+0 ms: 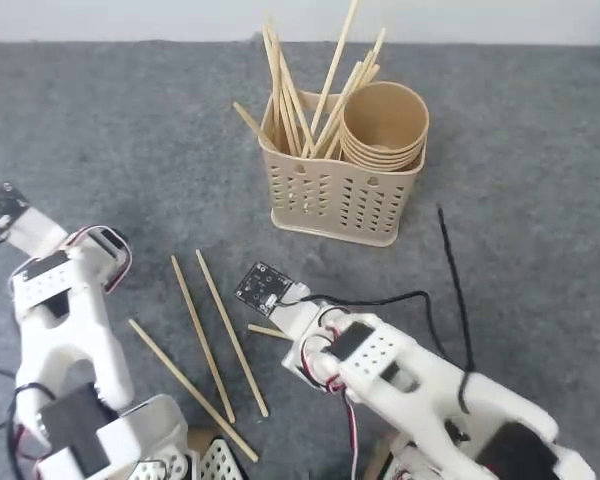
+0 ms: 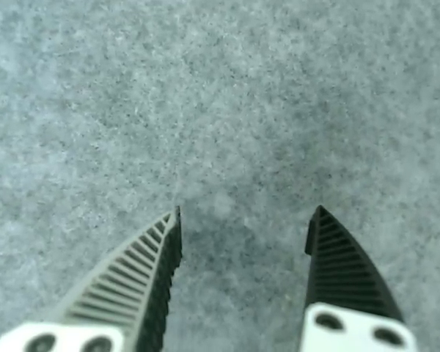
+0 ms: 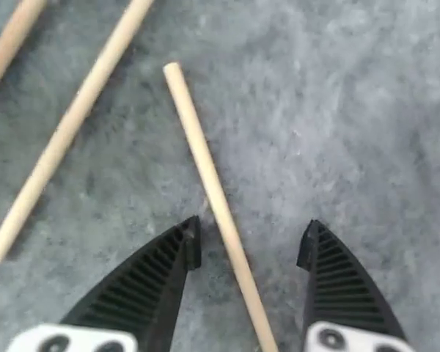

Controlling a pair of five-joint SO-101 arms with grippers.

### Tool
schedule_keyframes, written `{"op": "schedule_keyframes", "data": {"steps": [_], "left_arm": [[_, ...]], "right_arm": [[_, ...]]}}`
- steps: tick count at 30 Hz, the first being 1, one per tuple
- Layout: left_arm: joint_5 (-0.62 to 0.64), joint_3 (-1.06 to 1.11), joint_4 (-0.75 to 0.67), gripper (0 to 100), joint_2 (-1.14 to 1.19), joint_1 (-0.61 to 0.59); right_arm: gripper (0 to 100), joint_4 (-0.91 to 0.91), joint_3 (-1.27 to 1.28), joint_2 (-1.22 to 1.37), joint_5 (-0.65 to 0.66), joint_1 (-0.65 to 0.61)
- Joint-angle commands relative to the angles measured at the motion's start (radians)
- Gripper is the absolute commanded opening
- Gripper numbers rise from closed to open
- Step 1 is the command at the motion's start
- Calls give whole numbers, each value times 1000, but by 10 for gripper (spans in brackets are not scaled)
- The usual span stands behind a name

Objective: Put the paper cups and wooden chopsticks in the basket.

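On the bench [image 1: 540,150]: basket [image 1: 335,200] held paper cups [image 1: 383,125]; loose chopsticks [image 1: 230,333] lay near.
Left pincer [image 2: 243,224]: open over bare bench.
Right pincer [image 3: 249,238]: open, straddling one chopstick [image 3: 205,169].
Risk: gripped near its end, it could pivot and slip.

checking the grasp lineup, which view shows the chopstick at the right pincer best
The right wrist view: the chopstick lies close up, running between the open fingers of the right pincer. In the high view a short end pokes out from under the right arm. The left wrist view faces carpet.
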Motion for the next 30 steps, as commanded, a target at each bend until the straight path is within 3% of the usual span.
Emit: {"op": "schedule_keyframes", "data": {"steps": [1,3,6,8,18,25,30], "left_arm": [[3,-38,5,265,-6,-2],[3,-31,5,265,-6,0],[3,-30,5,265,-6,2],[3,-28,2,265,-6,9],[0,-7,9,265,-17,106],[-83,-61,187,265,-11,224],[-80,-41,167,265,11,293]], "right_arm": [[221,-41,-71,51,15,8],[163,-27,-83,64,15,8],[0,-22,-84,64,6,8],[39,-15,-77,64,6,12],[7,-27,-77,62,-57,48],[7,-47,-80,73,-63,65],[7,-47,-80,73,-58,74]]}}
